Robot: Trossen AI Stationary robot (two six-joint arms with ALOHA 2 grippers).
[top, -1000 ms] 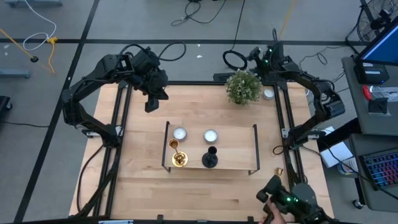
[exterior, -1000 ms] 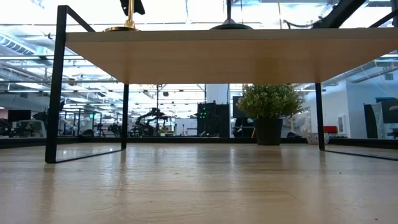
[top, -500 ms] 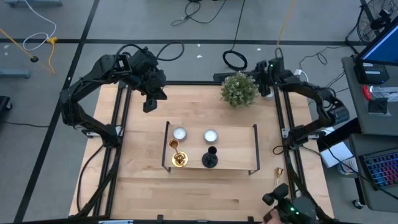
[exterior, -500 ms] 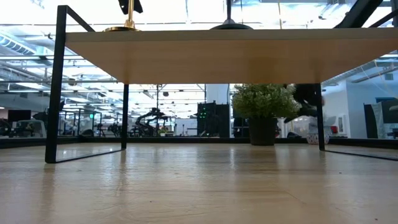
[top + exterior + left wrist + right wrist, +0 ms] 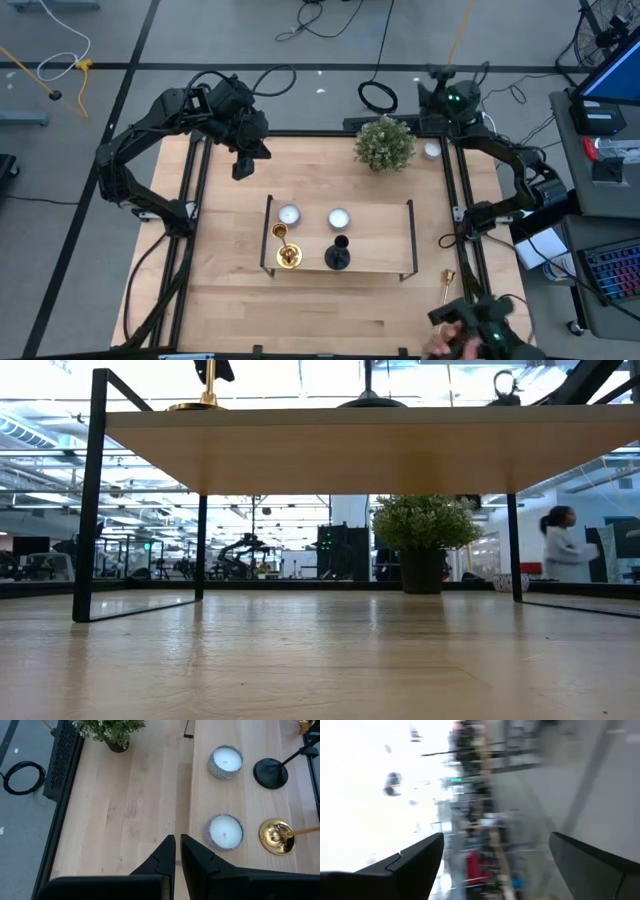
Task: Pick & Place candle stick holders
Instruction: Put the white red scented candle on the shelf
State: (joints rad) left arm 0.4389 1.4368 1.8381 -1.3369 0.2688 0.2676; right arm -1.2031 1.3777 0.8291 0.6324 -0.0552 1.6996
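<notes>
On the wooden stand (image 5: 375,240) a gold candle stick holder (image 5: 285,250) and a black one (image 5: 338,255) stand upright on their round bases; the left wrist view shows them too, gold (image 5: 276,836) and black (image 5: 270,772). Another gold holder (image 5: 447,284) is by the table's right rail. My left gripper (image 5: 245,165) hangs shut above the table's far left, touching nothing; its fingers meet in its wrist view (image 5: 177,847). My right gripper (image 5: 448,92) is open beyond the far right corner, with only blurred room between its fingers (image 5: 495,840).
Two white candles (image 5: 289,215) (image 5: 338,218) sit on the stand behind the holders. A potted plant (image 5: 385,143) and a small white candle (image 5: 432,150) are at the far edge. A person's hand (image 5: 440,345) shows at the near right corner. Another person (image 5: 560,545) walks in the room behind.
My right gripper came in beside the plant, then rose and drew back past the table's far edge, tipping from pointing down to level and rolling; it stayed open. The plant has slid a little toward the table's left.
</notes>
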